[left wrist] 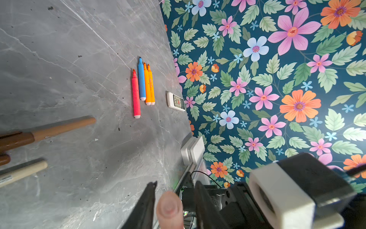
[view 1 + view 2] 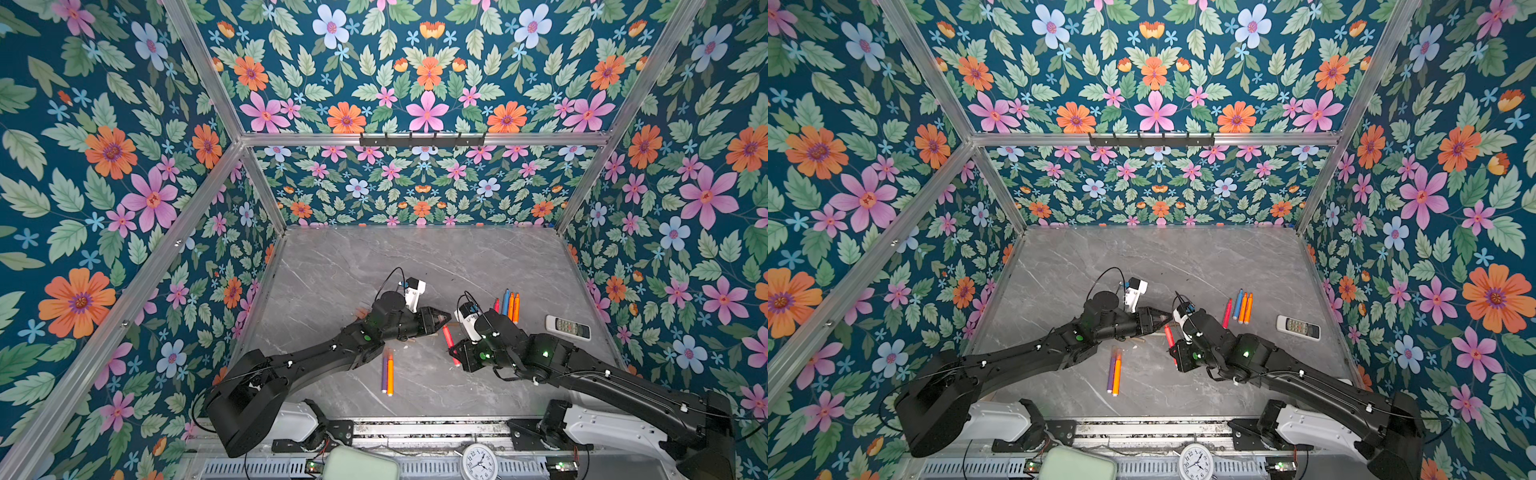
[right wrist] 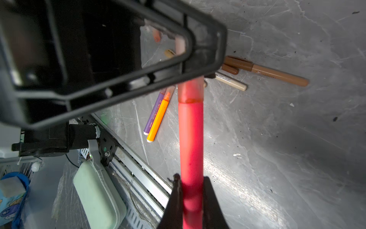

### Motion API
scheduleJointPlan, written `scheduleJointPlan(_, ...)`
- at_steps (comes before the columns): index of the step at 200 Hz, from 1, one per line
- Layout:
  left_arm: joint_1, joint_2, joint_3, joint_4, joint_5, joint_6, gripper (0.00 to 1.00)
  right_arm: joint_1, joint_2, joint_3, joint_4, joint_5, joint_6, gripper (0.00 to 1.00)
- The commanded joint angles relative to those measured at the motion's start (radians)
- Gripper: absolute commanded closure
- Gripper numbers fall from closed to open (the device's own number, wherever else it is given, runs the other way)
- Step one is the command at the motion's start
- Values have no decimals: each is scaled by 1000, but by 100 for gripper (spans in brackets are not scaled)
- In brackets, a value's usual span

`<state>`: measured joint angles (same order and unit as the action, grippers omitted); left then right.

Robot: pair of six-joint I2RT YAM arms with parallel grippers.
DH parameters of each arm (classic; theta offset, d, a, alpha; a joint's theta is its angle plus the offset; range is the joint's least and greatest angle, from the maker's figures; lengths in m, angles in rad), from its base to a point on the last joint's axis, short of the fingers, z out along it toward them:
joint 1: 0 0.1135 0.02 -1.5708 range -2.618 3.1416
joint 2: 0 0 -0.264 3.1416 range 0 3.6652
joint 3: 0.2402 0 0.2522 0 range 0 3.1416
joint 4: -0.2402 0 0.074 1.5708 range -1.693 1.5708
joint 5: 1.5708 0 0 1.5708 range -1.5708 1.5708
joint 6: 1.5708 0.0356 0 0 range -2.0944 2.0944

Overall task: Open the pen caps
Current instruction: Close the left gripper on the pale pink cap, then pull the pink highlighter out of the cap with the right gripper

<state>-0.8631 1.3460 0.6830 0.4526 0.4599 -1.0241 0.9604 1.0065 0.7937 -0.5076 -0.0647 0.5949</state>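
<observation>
A red-pink pen [image 3: 191, 138] is held above the grey table, and my right gripper [image 3: 192, 190] is shut on its barrel. The pen's translucent cap [image 3: 191, 91] points into my left gripper [image 2: 442, 319], whose fingers close around it. The cap's round pale end [image 1: 169, 208] sits between the two dark fingers [image 1: 147, 200] in the left wrist view. In both top views the two grippers meet over the middle of the table, with the pen [image 2: 1169, 334] between them. The cap's tip shows through the opening in the left gripper's frame in the right wrist view.
A purple and an orange pen [image 2: 387, 372] lie side by side near the front. Several uncapped pens [image 1: 142, 85] lie at the right beside a white remote control [image 2: 568, 327]. Brown and cream pens [image 3: 277, 74] lie under the left gripper. A clock [image 2: 478, 461] and a green case [image 3: 99, 190] sit past the front rail.
</observation>
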Motion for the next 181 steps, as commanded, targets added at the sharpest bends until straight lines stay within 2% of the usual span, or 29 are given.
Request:
scheduleJointPlan(1,-1,-10,-1,24,13,7,85,1,-3,6,12,20,-3,100)
scheduleJointPlan(15,-1,-13,-2,14,15,12,100,1,-5,7,12,20,-3,100)
scheduleJointPlan(29,-1,-15,-2,9,18,11,100,0,-3,9,11,22,-6,100)
scheduleJointPlan(43,-2,-16,-2,9,22,8,100,1,2,11,15,14,-7,81)
scheduleJointPlan(51,-2,-17,-1,11,22,6,100,1,8,13,18,7,-9,73)
scheduleJointPlan(58,-2,-19,0,12,23,5,100,1,15,15,22,2,-10,69)
scheduleJointPlan(69,-2,-21,1,14,22,4,100,0,28,16,28,-5,-10,68)
scheduleJointPlan(89,-2,-25,3,12,23,2,100,1,44,12,44,-15,-7,69)
scheduleJointPlan(117,-2,-39,0,5,17,6,100,1,46,10,51,-20,-5,100)
scheduleJointPlan(136,1,-48,8,-11,11,18,100,1,47,10,46,-22,-6,100)
scheduleJointPlan(152,23,-67,48,-91,-18,64,100,1,51,9,44,-31,-9,100)
scheduleJointPlan(181,133,-92,160,-241,-23,176,100,0,56,-2,47,-47,-7,100)
